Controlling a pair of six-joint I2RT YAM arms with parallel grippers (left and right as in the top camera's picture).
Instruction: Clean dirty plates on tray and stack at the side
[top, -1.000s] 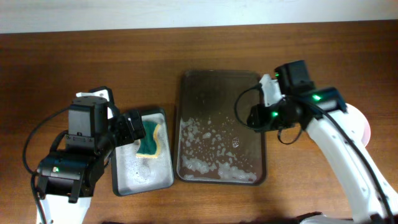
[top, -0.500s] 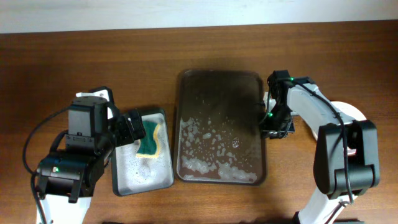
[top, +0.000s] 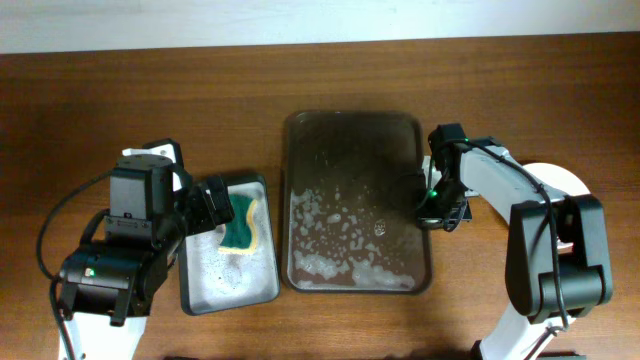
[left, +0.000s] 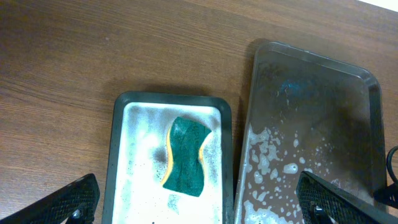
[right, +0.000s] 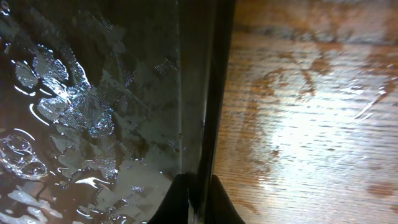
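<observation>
the tray (top: 350, 140) lies in the middle of the counter (top: 300, 70), long side going away from me. it has white foam (top: 330, 265) on the near half of its wet floor. my right tool (top: 433, 212) is at the tray's right rim, about halfway along. in the right wrist view, the tool (right: 194, 202) is pinched shut on that thin rim (right: 205, 93), one finger on the wet inside and one on the wet wood side. the plates (top: 560, 180) are off the tray. they sit on the counter to the right, behind my right arm, and i see only a white curved part of them, so i cannot tell how many there are. on the left, just beside the big tray, is a small tray (top: 190, 300) with a pale soapy floor. a green and yellow sponge (top: 240, 222) lies in it, near the far right corner. my left tool (top: 215, 205) hangs over that small tray, wide open and holding nothing. its two black fingers (left: 68, 202) show far apart in the low corners of the left wrist view, with the sponge (left: 186, 155) between them.
</observation>
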